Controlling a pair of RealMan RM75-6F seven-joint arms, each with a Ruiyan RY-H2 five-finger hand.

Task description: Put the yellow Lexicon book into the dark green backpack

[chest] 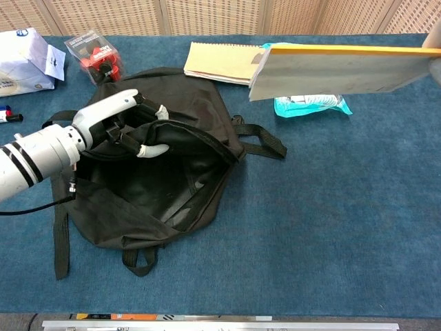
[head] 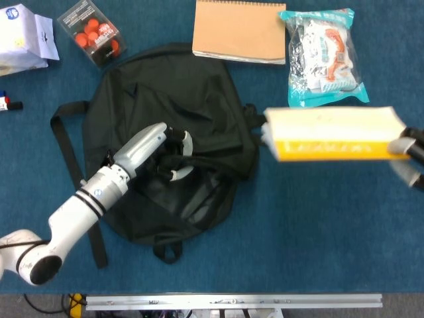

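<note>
The dark green backpack [head: 192,93] [chest: 186,103] lies flat at the table's left centre. My left hand [head: 156,149] [chest: 124,124] grips the upper edge of its opening and holds it lifted, so the dark inside [head: 189,192] [chest: 179,189] gapes toward the front. The yellow Lexicon book [head: 334,134] [chest: 341,67] hangs in the air just right of the backpack, spine toward me. My right hand [head: 411,154] [chest: 434,52] holds it by its right end, at the frame's edge and mostly cut off.
A brown spiral notebook [head: 240,30] [chest: 224,62] lies behind the backpack. A teal snack bag [head: 321,56] [chest: 308,103] sits at the back right, partly under the book. A pack of orange balls [head: 93,32], a white bag [head: 23,40] and a marker [head: 8,104] lie at the back left.
</note>
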